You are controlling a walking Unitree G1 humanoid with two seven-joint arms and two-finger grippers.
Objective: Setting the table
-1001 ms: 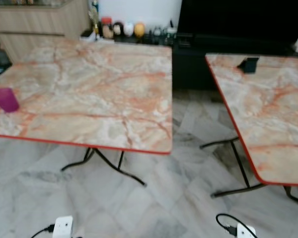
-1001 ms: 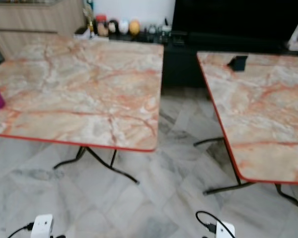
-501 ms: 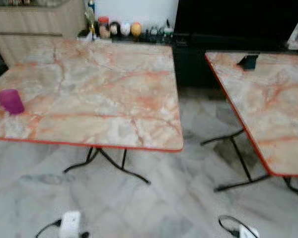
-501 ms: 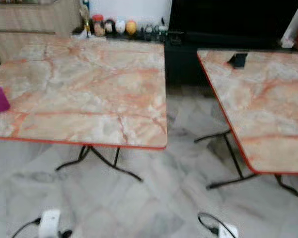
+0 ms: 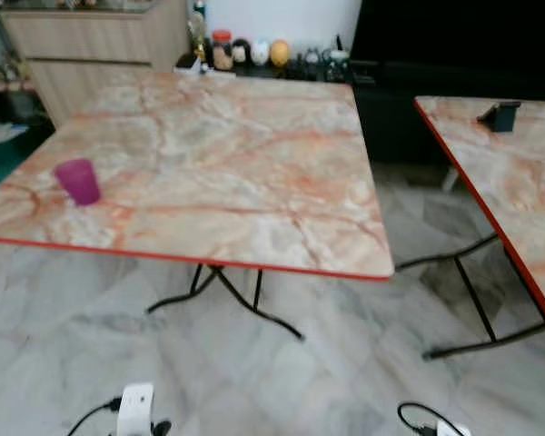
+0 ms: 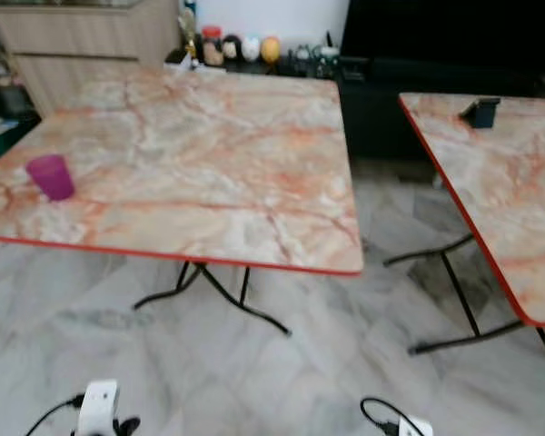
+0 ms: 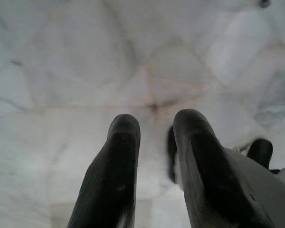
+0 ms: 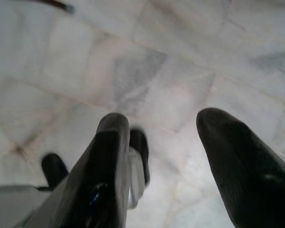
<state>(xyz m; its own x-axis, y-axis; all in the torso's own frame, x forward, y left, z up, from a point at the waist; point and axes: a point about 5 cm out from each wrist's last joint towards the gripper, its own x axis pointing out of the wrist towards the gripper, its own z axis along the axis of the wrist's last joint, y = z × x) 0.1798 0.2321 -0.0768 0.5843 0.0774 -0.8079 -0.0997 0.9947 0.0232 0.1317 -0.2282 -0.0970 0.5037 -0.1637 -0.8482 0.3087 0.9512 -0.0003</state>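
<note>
In the left eye view you are facing the marble counter (image 5: 209,163), and the whole picture is sliding rightward against a moment ago, so your camera is turning left. The purple cup (image 5: 78,181) is standing upright near the counter's left front edge, now further inside the frame. A second counter (image 5: 509,182) is sitting to the right of the first, across a gap, carrying a small dark object (image 5: 500,116).

In the left wrist view the left gripper (image 7: 154,124) is hanging over the tiled floor (image 7: 61,71), jaws released and empty.

In the right wrist view the right gripper (image 8: 164,128) is likewise hanging with jaws released wide. Nothing is being carried yet, so you are probably only approaching.
</note>
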